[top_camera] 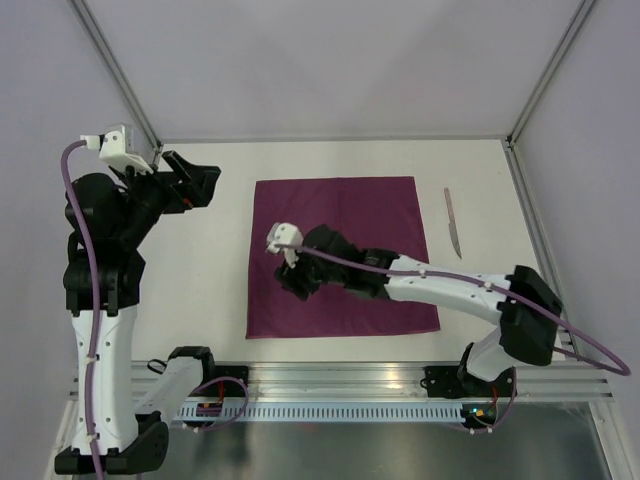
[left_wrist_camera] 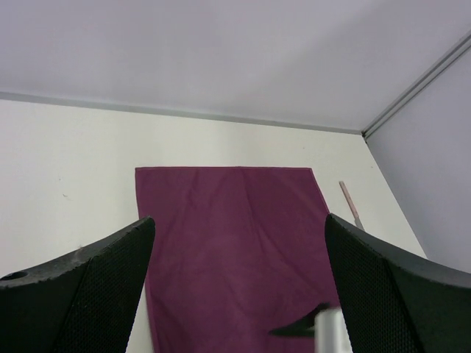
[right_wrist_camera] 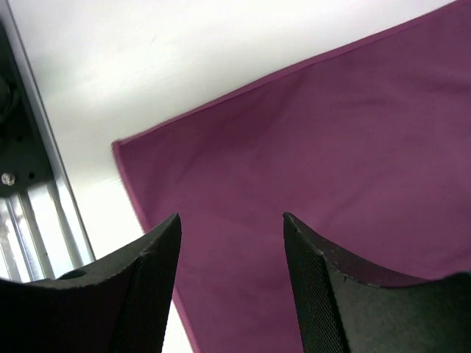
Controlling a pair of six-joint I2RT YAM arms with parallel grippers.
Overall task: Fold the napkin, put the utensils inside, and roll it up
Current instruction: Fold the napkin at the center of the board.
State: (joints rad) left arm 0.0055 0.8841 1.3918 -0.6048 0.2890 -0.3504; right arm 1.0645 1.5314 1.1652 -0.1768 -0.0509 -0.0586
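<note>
The plum-magenta napkin point(top_camera: 360, 215) lies flat and unfolded in the middle of the white table; it also shows in the left wrist view point(left_wrist_camera: 232, 235) and the right wrist view point(right_wrist_camera: 331, 162). A slim silvery knife point(top_camera: 453, 222) lies on the table right of the napkin, its handle visible in the left wrist view point(left_wrist_camera: 350, 204). My right gripper point(top_camera: 297, 285) hovers over the napkin's near-left part, open and empty, with the napkin's near-left corner ahead of it point(right_wrist_camera: 232, 220). My left gripper point(top_camera: 200, 183) is raised left of the napkin's far-left corner, open and empty point(left_wrist_camera: 239, 228).
A metal rail point(top_camera: 340, 385) runs along the near table edge, seen also in the right wrist view point(right_wrist_camera: 33, 220). Frame posts and grey walls point(top_camera: 330, 60) bound the table at the back and sides.
</note>
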